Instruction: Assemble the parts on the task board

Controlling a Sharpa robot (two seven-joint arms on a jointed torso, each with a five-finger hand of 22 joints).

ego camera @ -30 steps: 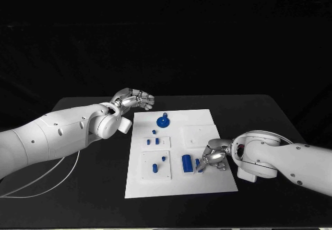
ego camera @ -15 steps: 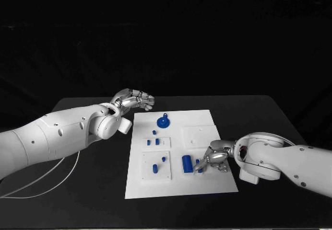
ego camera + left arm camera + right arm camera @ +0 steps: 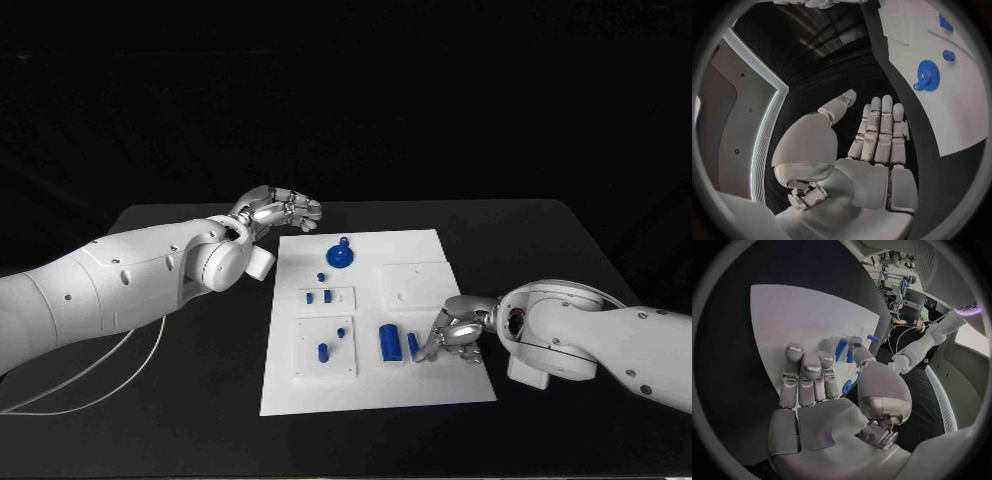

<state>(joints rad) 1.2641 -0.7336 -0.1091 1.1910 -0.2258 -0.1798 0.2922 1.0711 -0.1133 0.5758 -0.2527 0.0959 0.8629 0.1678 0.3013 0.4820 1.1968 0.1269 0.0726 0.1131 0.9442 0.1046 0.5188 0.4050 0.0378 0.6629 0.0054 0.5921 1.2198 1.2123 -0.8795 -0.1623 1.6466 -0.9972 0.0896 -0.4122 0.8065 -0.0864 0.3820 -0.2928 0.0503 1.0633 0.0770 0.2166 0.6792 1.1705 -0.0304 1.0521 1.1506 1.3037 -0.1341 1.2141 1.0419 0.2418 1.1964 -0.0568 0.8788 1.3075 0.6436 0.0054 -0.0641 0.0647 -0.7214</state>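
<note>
Your right robot hand (image 3: 459,335), at about four o'clock on the flat white plastic task board (image 3: 418,385), has its fingertips above a small blue peg (image 3: 414,344) beside a larger blue cylinder (image 3: 388,340), and does not grip the peg; settle a firm pinch before you lift. Your left robot hand (image 3: 283,208) hovers open and empty off the board's eleven o'clock corner over the black counter (image 3: 173,420). The board's raised white square holders (image 3: 325,346) carry small blue pegs, with a blue gear (image 3: 339,254) toward twelve o'clock.

Parts (image 3: 388,341) on task board (image 3: 418,390), mid-table (image 3: 173,420)
</note>
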